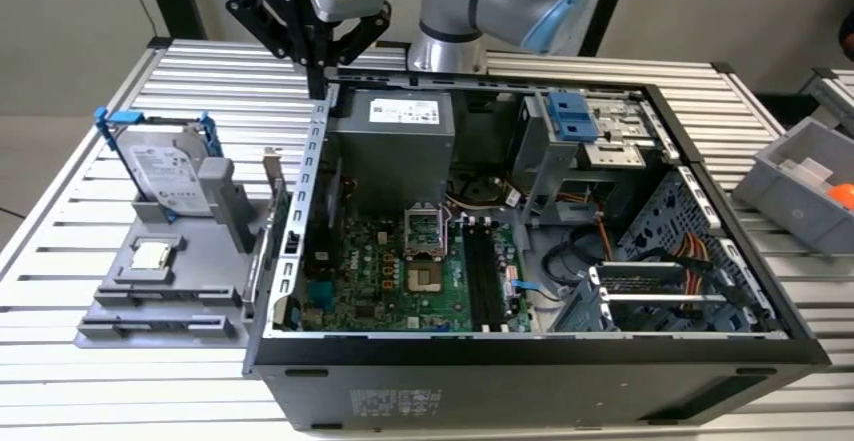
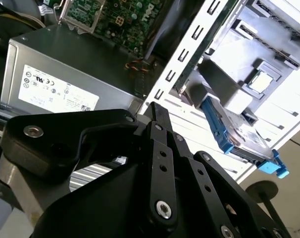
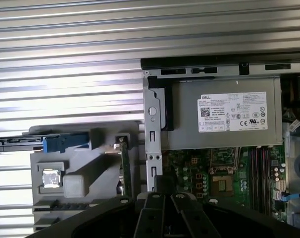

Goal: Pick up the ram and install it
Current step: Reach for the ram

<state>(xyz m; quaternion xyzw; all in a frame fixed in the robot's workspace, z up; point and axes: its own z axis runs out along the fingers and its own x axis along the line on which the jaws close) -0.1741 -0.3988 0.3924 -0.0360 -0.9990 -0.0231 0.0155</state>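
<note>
Furthest to the exterior view's left of the gripper (image 1: 316, 83), a hard drive (image 1: 167, 166) in a blue-handled frame stands upright on a grey fixture (image 1: 160, 311). A small processor chip (image 1: 154, 254) lies flat on the same fixture, lower than the tool and nearer the camera. Closer in, the ram (image 3: 125, 168) stands on edge in the fixture, seen as a thin strip in the first wrist view. It is just beside the outer face of the case wall (image 1: 310, 191) and below the fingertips. The gripper itself hangs over the far end of that wall, its fingers drawn tight together with nothing between them. To its right and beneath it sits the power supply (image 1: 387, 131). Lower down is the motherboard (image 1: 387, 271) with its black memory slots (image 1: 483, 276), and well beyond those a grey bin (image 1: 801, 176).
</note>
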